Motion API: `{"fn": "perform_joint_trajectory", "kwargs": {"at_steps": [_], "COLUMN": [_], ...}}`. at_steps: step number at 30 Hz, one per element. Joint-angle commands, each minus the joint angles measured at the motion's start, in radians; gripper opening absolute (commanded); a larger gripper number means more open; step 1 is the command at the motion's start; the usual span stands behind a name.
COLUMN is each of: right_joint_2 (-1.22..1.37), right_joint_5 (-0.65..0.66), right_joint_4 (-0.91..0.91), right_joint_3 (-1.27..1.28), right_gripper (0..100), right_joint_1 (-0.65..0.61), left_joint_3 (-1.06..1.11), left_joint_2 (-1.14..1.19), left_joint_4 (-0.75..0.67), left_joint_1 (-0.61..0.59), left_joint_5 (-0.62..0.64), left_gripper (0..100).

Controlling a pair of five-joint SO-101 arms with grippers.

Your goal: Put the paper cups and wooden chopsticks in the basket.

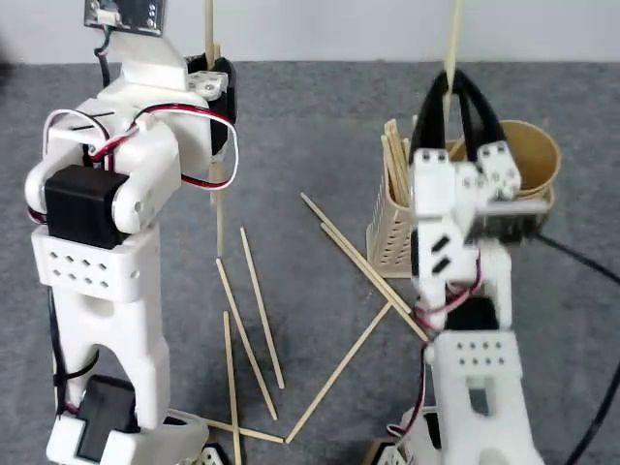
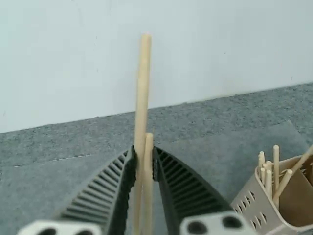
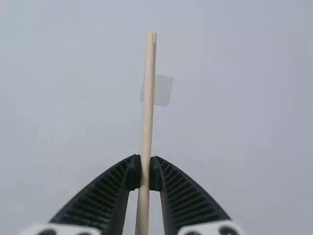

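Note:
My left gripper [image 2: 143, 152] is shut on two wooden chopsticks [image 2: 143, 88] held upright, one reaching higher than the other. In the high view this gripper [image 1: 213, 77] is at the back left, with the sticks [image 1: 219, 208] hanging above the mat. My right gripper [image 3: 145, 164] is shut on a single chopstick [image 3: 148, 98] that points up. It hovers [image 1: 451, 82] over the basket [image 1: 387, 242], its stick [image 1: 452, 34] rising past the top edge. The cream slotted basket holds several chopsticks [image 1: 395, 160] and a brown paper cup [image 1: 533, 155].
Several loose chopsticks lie on the grey mat between the arms: a pair [image 1: 260, 310] left of centre, two [image 1: 360, 262] slanting toward the basket's foot, one [image 1: 334, 373] nearer the front. A white wall stands behind. The basket [image 2: 254, 200] is to the right gripper's side.

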Motion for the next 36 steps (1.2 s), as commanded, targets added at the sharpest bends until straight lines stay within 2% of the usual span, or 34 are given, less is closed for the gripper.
{"fn": "perform_joint_trajectory", "kwargs": {"at_steps": [1,7,18,20,23,25,31,36], "right_joint_2": [-0.082,-0.084,-0.093,-0.094,-0.096,-0.096,-0.163,-0.329], "right_joint_5": [-0.011,-0.012,-0.005,-0.002,-0.006,-0.008,-0.002,-0.044], "right_joint_4": [-0.091,-0.262,-0.346,-0.300,-0.214,-0.196,-0.156,0.130], "right_joint_3": [0.109,0.253,0.414,0.434,0.420,0.402,0.353,0.302], "right_gripper": [0.7,0.7,1.8,7.4,21.4,26.1,26.2,26.2], "right_joint_1": [-0.012,-0.012,-0.007,-0.005,0.010,0.021,0.019,0.013], "left_joint_3": [-0.031,-0.031,-0.031,-0.031,-0.031,-0.031,-0.031,-0.031], "left_joint_2": [-0.061,-0.060,-0.060,-0.060,-0.060,-0.055,-0.051,-0.051], "left_joint_4": [0.006,0.038,0.064,0.075,0.078,0.077,0.071,0.071], "left_joint_1": [-0.006,-0.006,-0.006,-0.006,-0.006,-0.006,-0.005,-0.005], "left_joint_5": [0.011,0.012,0.012,0.011,0.008,0.008,0.011,0.011], "left_gripper": [1,1,1,1,1,1,1,1]}}
